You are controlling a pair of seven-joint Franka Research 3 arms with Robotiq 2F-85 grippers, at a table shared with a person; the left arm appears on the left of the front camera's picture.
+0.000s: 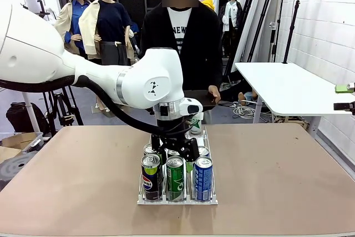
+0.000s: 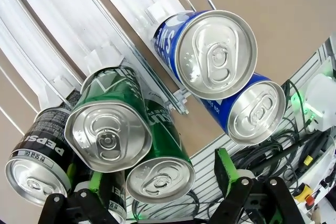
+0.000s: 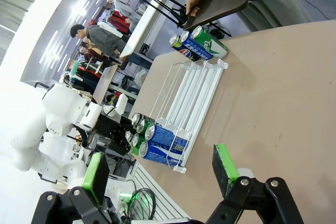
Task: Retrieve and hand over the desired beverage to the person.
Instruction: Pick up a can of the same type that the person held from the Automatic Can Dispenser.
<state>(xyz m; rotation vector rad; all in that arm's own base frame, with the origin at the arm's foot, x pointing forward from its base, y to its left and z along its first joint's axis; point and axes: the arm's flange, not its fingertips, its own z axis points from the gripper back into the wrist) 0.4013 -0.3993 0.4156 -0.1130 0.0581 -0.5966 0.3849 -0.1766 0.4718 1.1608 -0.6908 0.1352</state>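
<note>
Rack (image 1: 177,200): white wire, three lanes, on table (image 1: 277,181).
At rack's near end: Pepsi can (image 1: 151,177), green can (image 1: 175,177) and blue can (image 1: 203,177), upright in the front row, one per lane. Second row just behind.
At rack's far end: three more cans (image 3: 197,43).
Left gripper (image 1: 176,162): hangs over rack's near end, just behind the front row, above the middle lane. Jaws wide, holding nothing. From the left wrist, green pads (image 2: 226,163) flank second green can (image 2: 160,174); cannot tell if touching.
Right gripper (image 3: 160,169): apart from rack, over bare table. Jaws wide, empty.
Person (image 1: 180,43): stands beyond rack's far end, dark tray (image 3: 220,1) in both hands, just past the far cans.
</note>
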